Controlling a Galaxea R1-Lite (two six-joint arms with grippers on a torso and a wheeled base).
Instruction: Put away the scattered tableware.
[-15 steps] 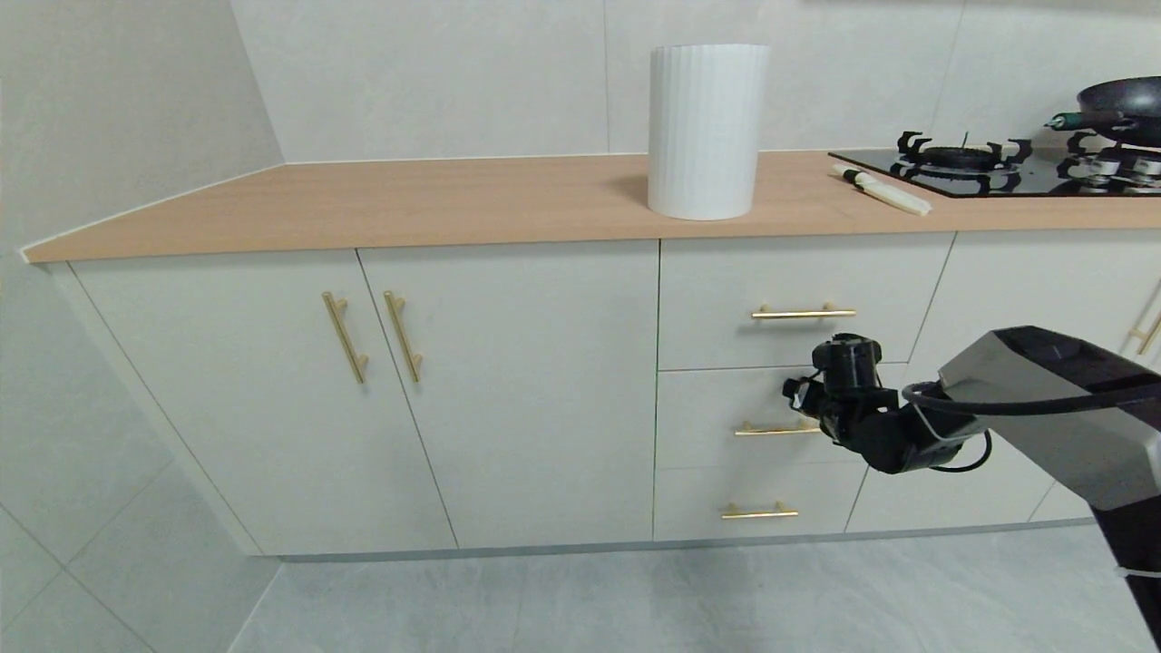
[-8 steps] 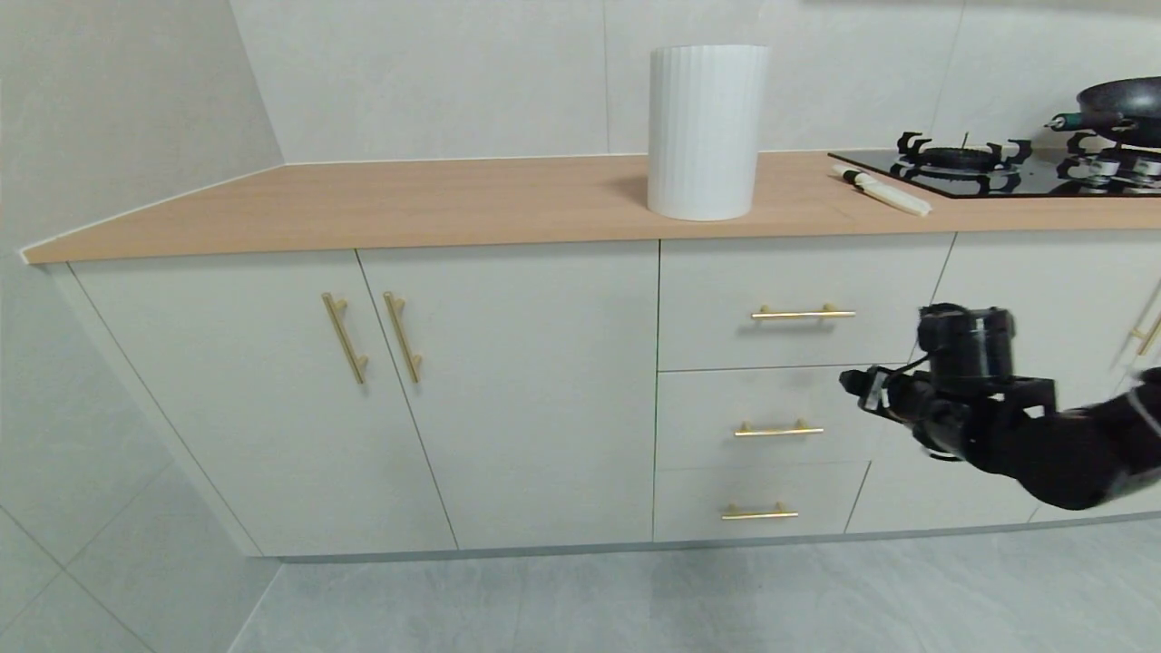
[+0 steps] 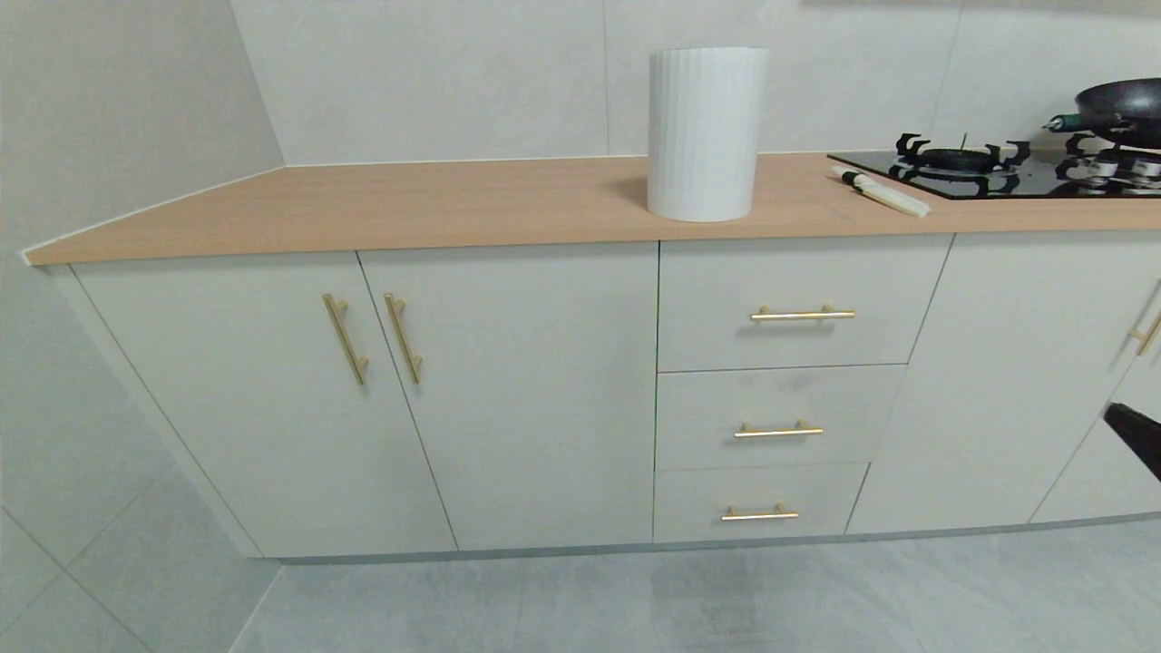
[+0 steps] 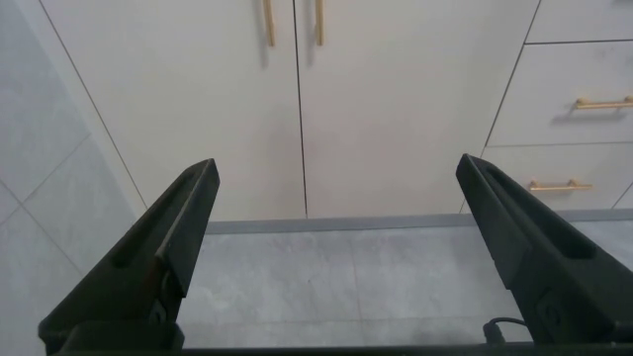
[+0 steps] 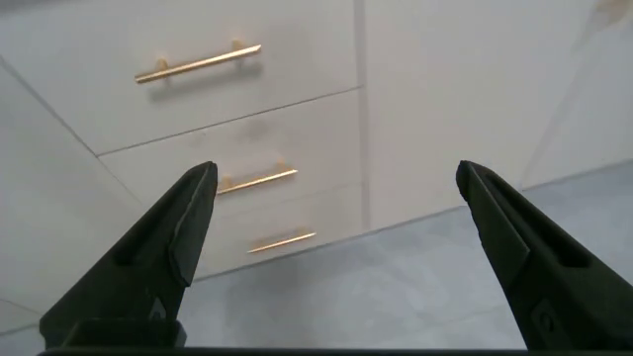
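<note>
wooden counter [image 3: 408, 204] runs across the upper half of the head view, grey tiled wall [image 3: 453, 73] behind it, pale cabinets below. a white ribbed canister [image 3: 703, 131] stands upright at top centre, near the counter's front edge. the utensil [image 3: 884, 193], pale with a dark end, lies flat on the counter at upper right, just beside the black hob [image 3: 998, 172] and apart from the canister. a dark pan [image 3: 1120, 100] sits on a burner at the right edge. three drawers [image 3: 780, 363] with gold handles stack under the canister, two doors [image 3: 372, 399] to their left, grey tiled floor [image 3: 635, 599] along the bottom. left gripper [image 4: 336, 170], jaws spread wide and holding nothing, faces the doors and floor. right gripper [image 5: 336, 173], spread just as wide and bare, faces the drawers
</note>
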